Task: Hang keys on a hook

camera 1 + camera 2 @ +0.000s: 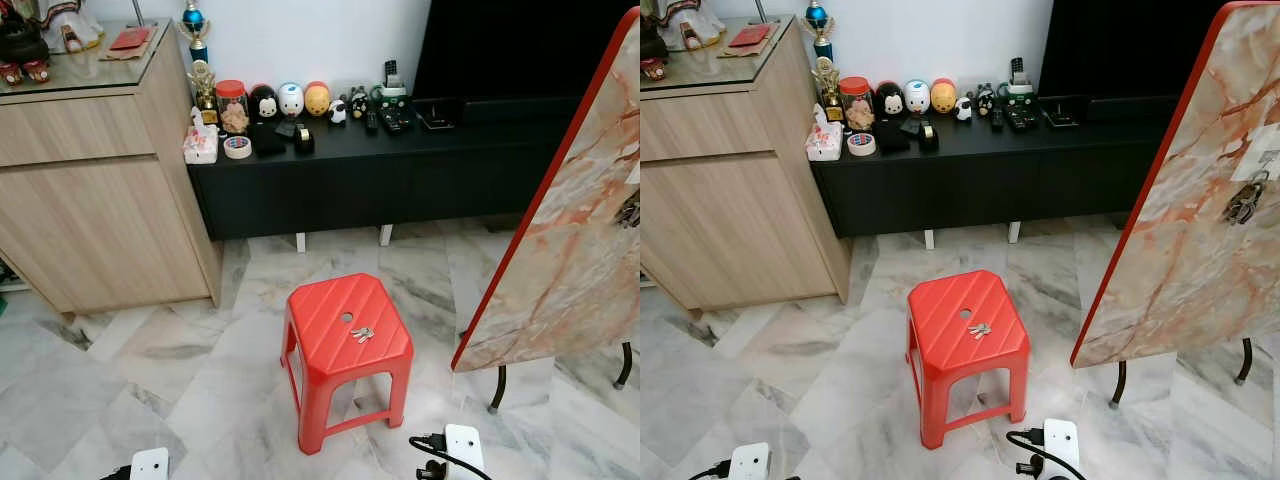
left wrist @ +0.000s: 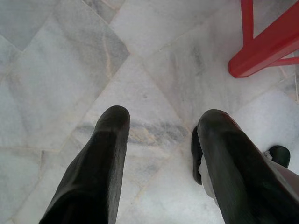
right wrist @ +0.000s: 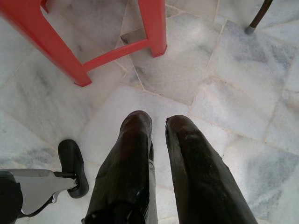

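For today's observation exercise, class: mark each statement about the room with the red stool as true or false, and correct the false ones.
1. A small bunch of silver keys lies on top of the red plastic stool. True.
2. The left hand is shut on the keys. False: its fingers are apart, holding nothing, above the marble floor.
3. The stool stands on the long black low cabinet. False: it stands on the floor in front of it.
4. A tilted marble-patterned board with a red edge stands to the robot's right of the stool. True.
5. The right hand hangs low near the stool's legs, holding nothing. True.
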### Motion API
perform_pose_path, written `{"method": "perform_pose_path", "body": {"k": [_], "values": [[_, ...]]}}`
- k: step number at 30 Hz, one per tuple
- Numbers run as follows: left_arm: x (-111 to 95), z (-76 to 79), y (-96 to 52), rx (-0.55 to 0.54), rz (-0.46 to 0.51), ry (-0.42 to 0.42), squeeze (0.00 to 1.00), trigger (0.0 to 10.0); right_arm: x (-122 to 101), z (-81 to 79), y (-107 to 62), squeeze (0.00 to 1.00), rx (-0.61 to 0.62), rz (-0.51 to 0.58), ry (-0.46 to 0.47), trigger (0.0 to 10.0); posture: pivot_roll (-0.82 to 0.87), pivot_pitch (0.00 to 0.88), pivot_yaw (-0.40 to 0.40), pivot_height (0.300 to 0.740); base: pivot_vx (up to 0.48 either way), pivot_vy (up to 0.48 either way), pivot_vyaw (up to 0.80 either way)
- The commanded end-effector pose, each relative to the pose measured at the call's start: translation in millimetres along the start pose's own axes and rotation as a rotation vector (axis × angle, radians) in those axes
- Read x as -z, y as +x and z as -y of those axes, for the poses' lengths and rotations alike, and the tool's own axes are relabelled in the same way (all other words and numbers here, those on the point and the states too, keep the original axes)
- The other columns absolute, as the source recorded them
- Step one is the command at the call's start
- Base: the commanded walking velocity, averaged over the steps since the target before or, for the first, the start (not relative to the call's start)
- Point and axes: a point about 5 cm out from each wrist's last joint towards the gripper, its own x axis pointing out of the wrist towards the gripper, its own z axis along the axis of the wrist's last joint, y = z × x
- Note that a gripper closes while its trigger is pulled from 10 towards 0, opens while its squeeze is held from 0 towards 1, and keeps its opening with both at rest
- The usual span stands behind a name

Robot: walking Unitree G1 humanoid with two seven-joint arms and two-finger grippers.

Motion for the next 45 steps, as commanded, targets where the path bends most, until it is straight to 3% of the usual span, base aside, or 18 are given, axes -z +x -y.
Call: {"method": "perform_pose_path", "body": {"k": [1, 2, 6, 13, 45], "values": [[7, 10.6, -0.9, 0.005, -0.015, -0.008, 0.0, 10.0, -36, 16.7, 3.1, 0.0, -0.007, 0.024, 0.0, 10.0, -0.02, 0.0, -0.004, 0.74, 0.0, 0.0, 0.0], [7, 10.9, -1.2, 0.009, -0.015, -0.005, 0.0, 10.0, -21, 20.6, 1.4, 0.0, 0.016, -0.006, 0.011, 10.0, -0.02, 0.0, -0.004, 0.74, 0.0, 0.0, 0.0], [7, 11.9, -1.2, 0.02, -0.013, 0.003, 0.0, 10.0, -14, 20.6, 0.5, 0.0, 0.011, -0.003, 0.056, 10.0, -0.02, 0.0, -0.006, 0.74, 0.0, 0.0, 0.0], [2, 10.7, -0.1, 0.03, 0.006, 0.01, 0.0, 10.0, -28, 13.7, 2.5, 0.0, -0.005, 0.038, 0.036, 10.0, -0.01, 0.0, -0.012, 0.74, 0.0, 0.0, 0.0], [1, 9.3, -0.1, 0.03, 0.007, 0.009, 0.0, 10.0, -29, 12.6, 2.6, 0.0, -0.009, 0.039, 0.023, 10.0, -0.01, 0.0, -0.016, 0.74, 0.0, 0.0, 0.0]]}}
